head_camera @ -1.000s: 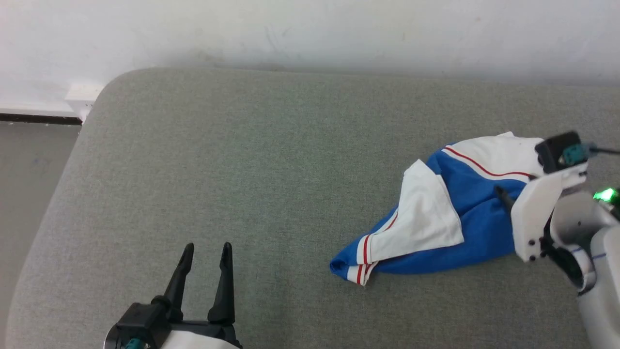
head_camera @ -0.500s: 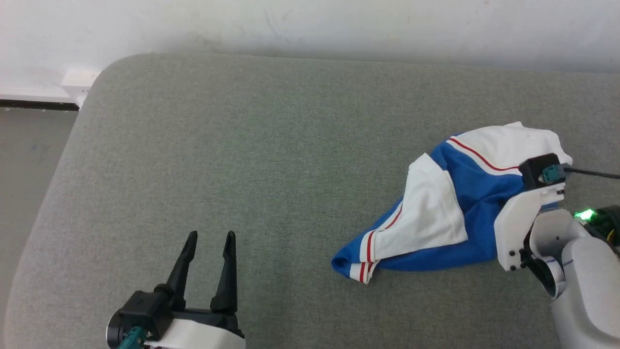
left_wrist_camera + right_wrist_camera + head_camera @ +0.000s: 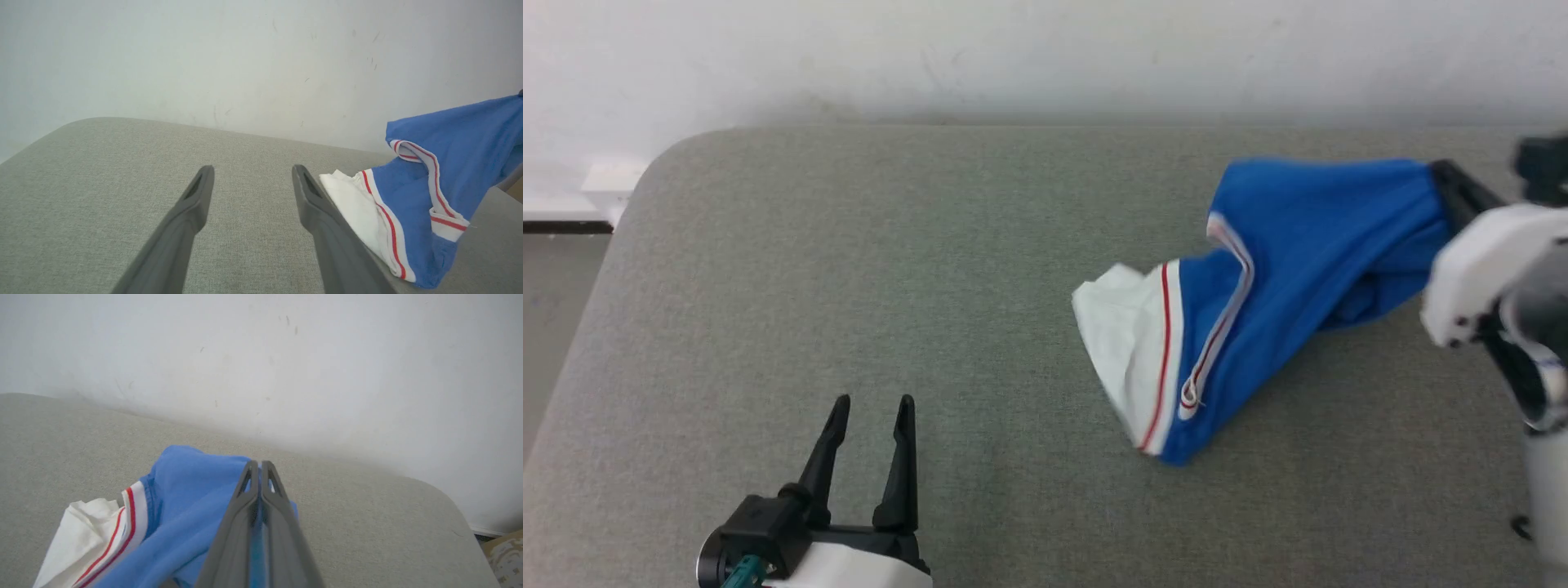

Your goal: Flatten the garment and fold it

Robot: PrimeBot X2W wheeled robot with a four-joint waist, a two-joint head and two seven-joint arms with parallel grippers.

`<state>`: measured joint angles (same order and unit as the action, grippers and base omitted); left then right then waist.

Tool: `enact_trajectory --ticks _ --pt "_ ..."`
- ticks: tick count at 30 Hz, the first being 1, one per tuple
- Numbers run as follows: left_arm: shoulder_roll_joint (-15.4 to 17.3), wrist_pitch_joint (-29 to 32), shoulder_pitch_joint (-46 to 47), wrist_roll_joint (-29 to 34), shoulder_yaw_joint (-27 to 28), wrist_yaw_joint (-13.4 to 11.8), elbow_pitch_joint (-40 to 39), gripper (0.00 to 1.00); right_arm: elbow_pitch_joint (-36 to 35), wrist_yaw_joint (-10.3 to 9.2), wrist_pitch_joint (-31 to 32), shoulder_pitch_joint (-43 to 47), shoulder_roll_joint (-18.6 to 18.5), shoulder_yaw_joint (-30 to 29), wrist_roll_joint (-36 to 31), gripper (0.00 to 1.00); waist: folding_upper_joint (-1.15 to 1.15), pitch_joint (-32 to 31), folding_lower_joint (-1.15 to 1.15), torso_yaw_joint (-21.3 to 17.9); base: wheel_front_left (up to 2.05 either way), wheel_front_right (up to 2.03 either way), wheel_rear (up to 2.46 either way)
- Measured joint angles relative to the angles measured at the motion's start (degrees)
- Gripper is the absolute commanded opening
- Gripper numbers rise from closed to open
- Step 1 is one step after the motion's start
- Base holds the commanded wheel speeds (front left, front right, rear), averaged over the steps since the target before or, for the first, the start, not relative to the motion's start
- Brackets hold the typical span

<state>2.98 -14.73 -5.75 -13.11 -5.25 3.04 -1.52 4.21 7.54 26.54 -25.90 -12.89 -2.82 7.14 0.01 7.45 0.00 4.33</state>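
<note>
The garment (image 3: 1282, 269), a bright blue shirt with a white sleeve and red-and-white stripes, hangs stretched from the upper right down to the grey cushion (image 3: 931, 286). My right gripper (image 3: 1441, 171) is shut on its blue upper edge and holds that end off the surface. Along the closed fingers in the right wrist view, blue cloth (image 3: 192, 514) is pinched between them, right gripper (image 3: 257, 467). The white sleeve end (image 3: 1123, 343) rests on the cushion. My left gripper (image 3: 870, 408) stands open at the lower left, apart from the garment (image 3: 433, 183), left gripper (image 3: 251, 173).
A white wall (image 3: 1045, 49) runs behind the cushion. The cushion's rounded left corner (image 3: 654, 171) borders a strip of floor (image 3: 556, 327). Grey cushion surface lies bare between my left gripper and the garment. Something pale and patterned lies on the floor past the right corner (image 3: 504, 549).
My right gripper closed on the garment and lifted it up and back; the shirt now hangs stretched instead of lying bunched. The head camera shifted. The left gripper stayed put.
</note>
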Motion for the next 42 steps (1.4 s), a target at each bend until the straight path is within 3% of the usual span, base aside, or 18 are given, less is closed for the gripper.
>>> enact_trajectory --ticks 3,7,11,16,17,19,20,26,33,39,42 --pt "-0.01 0.00 -0.25 0.03 -0.08 -0.01 -0.04 1.00 -7.11 0.00 0.01 7.16 0.55 -5.38 -0.01 0.00 0.00 -0.27 0.00 -0.99 0.00 0.00 0.00" --pt "-0.02 0.00 -0.34 0.03 -0.14 -0.01 -0.05 1.00 -12.63 -0.01 -0.08 21.85 5.13 -12.25 -0.54 0.00 0.00 -0.11 -0.01 -1.79 0.00 0.00 0.00" --pt "-0.01 0.00 -0.35 0.22 -0.12 0.02 0.07 1.00 -11.29 -0.01 -3.25 32.99 8.39 -14.15 -2.12 0.00 0.00 0.57 0.00 -2.17 0.00 0.00 0.00" --pt "-0.02 0.00 -0.35 0.83 -0.05 0.53 0.42 1.00 -6.14 -0.01 -8.09 35.31 9.64 -13.33 -2.78 0.00 0.00 0.39 0.00 -2.63 0.00 0.00 0.00" --pt "-0.01 0.00 -0.35 1.08 0.04 0.54 0.51 1.00 -5.48 -0.01 -8.91 35.24 9.67 -12.88 -2.97 0.04 0.00 0.20 0.00 -2.69 0.00 0.00 0.00" --pt "-0.01 0.00 -0.54 1.21 0.29 0.92 0.62 1.00 -4.56 -0.01 -10.17 34.67 9.78 -12.09 -3.16 0.61 0.00 -0.30 0.00 -2.84 0.00 0.00 0.00" --pt "-0.01 0.00 -0.80 1.45 0.40 0.94 0.65 1.00 -4.53 -0.01 -10.76 34.05 9.81 -11.84 -3.32 1.00 0.00 -0.59 0.00 -2.93 0.00 0.00 0.00" --pt "-0.01 0.00 -2.17 2.12 1.14 0.96 0.44 1.00 -8.93 -0.01 -13.93 30.23 9.84 -11.48 -4.55 1.00 0.00 -2.54 0.00 -3.31 0.00 0.00 0.00" --pt "-0.01 0.00 -4.27 1.97 1.20 0.46 -1.52 1.00 -16.02 -0.01 -24.50 30.81 9.84 -12.25 -1.83 1.00 0.00 -4.16 -0.01 -3.31 0.00 0.00 0.00" --pt "-0.01 0.00 -6.02 1.60 1.82 -0.66 -4.28 1.00 -13.25 -0.01 -36.23 35.94 9.85 -12.50 0.54 1.00 0.00 -3.08 0.00 -3.64 0.00 0.00 0.00" --pt "-0.01 0.00 -6.02 2.93 1.99 -0.64 -5.25 1.00 -10.72 -0.01 -38.45 37.10 9.84 -11.63 1.31 1.00 0.00 -2.34 0.00 -4.17 0.00 0.00 0.00"
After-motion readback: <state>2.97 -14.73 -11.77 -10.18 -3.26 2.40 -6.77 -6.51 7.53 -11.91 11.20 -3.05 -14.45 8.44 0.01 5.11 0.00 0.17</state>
